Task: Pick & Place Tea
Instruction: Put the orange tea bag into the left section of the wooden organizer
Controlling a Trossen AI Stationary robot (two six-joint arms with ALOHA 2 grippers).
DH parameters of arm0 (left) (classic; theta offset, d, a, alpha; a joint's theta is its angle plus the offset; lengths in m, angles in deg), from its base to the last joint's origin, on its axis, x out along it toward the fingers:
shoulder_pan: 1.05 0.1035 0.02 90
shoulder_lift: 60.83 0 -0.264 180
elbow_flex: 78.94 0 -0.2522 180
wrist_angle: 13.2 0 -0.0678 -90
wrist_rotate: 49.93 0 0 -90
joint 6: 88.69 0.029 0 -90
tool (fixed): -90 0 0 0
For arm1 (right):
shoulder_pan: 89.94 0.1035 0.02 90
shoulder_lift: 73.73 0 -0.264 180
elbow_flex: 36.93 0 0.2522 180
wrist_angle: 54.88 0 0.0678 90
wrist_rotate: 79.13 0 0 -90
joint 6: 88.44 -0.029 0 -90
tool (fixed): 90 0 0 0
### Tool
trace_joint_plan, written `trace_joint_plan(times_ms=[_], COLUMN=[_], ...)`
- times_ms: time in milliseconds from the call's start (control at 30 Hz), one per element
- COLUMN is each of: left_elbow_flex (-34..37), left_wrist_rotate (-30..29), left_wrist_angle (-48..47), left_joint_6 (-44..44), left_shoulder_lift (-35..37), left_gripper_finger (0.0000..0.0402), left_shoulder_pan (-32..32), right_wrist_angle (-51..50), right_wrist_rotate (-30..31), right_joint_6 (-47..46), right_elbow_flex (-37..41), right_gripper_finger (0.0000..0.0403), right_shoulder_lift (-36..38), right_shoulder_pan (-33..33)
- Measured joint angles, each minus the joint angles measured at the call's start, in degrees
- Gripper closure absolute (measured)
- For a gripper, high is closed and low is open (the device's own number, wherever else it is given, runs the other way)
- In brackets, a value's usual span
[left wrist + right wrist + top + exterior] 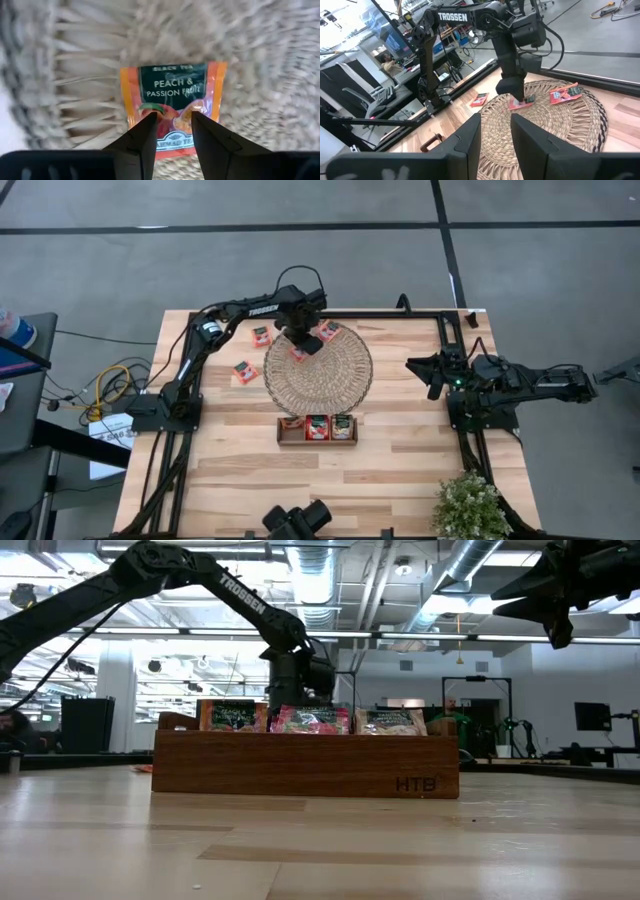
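Observation:
A red-orange tea sachet [172,85] with a dark green label lies flat on the round woven mat [330,380], near its far left edge. My left gripper [172,120] points straight down over the sachet's lower half, open with a narrow gap; the right wrist view shows the left gripper [517,97] low over this sachet [521,104]. Another sachet [329,331] lies on the mat's far edge. Two more [261,336] [245,372] lie on the table left of the mat. My right gripper [495,130] hangs open at the table's right side, holding nothing. My left gripper comes at the sachet from above, with one fingertip [147,125] on each side of the picture on its lower half [172,112]. The sachet lies flat on the mat. I cannot tell whether the fingertips touch it.
A small brown wooden tray [282,430] stands near the mat's near edge, with three sachets upright in it [310,720]. A potted plant [468,505] sits at the near right corner. A black camera [295,520] is at the near edge.

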Motion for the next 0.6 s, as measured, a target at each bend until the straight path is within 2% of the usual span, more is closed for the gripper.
trace_joint_plan(times_ms=[600], left_elbow_flex=[0.0], left_wrist_rotate=[-9.8], left_wrist_angle=[-7.6], left_joint_6=[-8.0], left_shoulder_lift=[0.1], left_gripper_finger=[0.0289], left_shoulder_pan=[0.0], right_wrist_angle=[-0.6], right_wrist_rotate=[0.0], right_joint_6=[0.0], right_elbow_flex=[0.0], right_gripper_finger=[0.0305], right_shoulder_lift=[0.0], right_shoulder_pan=[0.0])
